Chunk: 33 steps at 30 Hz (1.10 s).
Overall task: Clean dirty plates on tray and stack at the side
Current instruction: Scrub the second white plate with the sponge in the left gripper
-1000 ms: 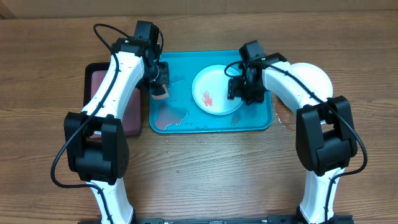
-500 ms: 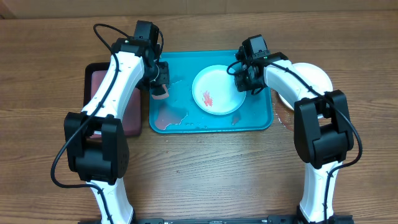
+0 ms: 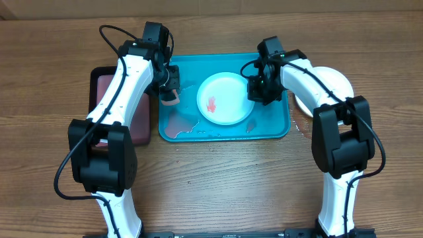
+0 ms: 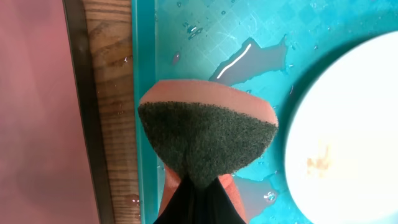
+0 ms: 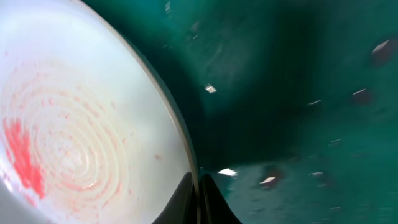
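A white plate [image 3: 225, 99] with a red smear lies on the teal tray [image 3: 271, 125]. My right gripper [image 3: 256, 90] is shut on the plate's right rim. In the right wrist view the fingertips [image 5: 199, 186] pinch the thin rim of the plate [image 5: 81, 124], with the tray [image 5: 298, 93] dark behind it. Over the tray's left end, my left gripper [image 3: 170, 89] is shut on an orange sponge [image 4: 208, 140], green scouring face towards the camera. The plate [image 4: 348, 124] is just to the right of the sponge, apart from it.
A pale plate [image 3: 334, 82] lies on the table right of the tray, partly under my right arm. A black-rimmed pinkish tray [image 3: 99, 92] sits left of the teal tray. Reddish puddles [image 3: 182, 125] lie on the teal tray's left half.
My right gripper went from open to shut on the white plate's rim. The plate shifted a little to the left on the tray. The left arm and sponge have not moved.
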{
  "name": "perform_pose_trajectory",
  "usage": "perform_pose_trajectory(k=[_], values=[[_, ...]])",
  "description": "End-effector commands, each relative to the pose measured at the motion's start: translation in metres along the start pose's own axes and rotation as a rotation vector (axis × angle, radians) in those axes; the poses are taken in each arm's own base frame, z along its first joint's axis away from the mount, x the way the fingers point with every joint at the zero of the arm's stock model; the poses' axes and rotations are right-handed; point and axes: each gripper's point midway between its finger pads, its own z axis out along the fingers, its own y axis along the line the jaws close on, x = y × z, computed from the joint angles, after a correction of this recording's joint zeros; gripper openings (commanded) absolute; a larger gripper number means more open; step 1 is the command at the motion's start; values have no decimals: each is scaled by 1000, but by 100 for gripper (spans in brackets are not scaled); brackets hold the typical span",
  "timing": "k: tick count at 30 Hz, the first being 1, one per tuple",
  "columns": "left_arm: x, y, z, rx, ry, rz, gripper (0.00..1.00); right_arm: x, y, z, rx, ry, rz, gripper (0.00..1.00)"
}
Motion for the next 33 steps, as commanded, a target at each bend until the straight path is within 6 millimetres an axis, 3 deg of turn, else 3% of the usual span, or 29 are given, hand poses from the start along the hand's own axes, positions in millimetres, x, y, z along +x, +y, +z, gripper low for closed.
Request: perform_pose_trajectory(k=[1,7,12,19,22,27,31,33], values=[[-5,-1,0,0,-15,-29,4,16,20,19,-26,59,217,4],[-6,-7,1,5,-22,-16,4,32,22,37,42,66,305,4],[-9,-31,8,29,-51,32,4,37,23,43,45,67,324,4],[-9,-64,45,44,-56,164,4,38,23,43,42,71,311,4],[-3,-71,70,20,-38,222,4,38,23,43,42,71,310,4],[10,-63,105,-55,15,234,4,37,25,43,32,73,292,4],[28,-65,112,-21,97,243,4,37,25,43,32,73,292,4],[45,-85,108,119,164,343,4,38,26,43,28,75,288,4]])
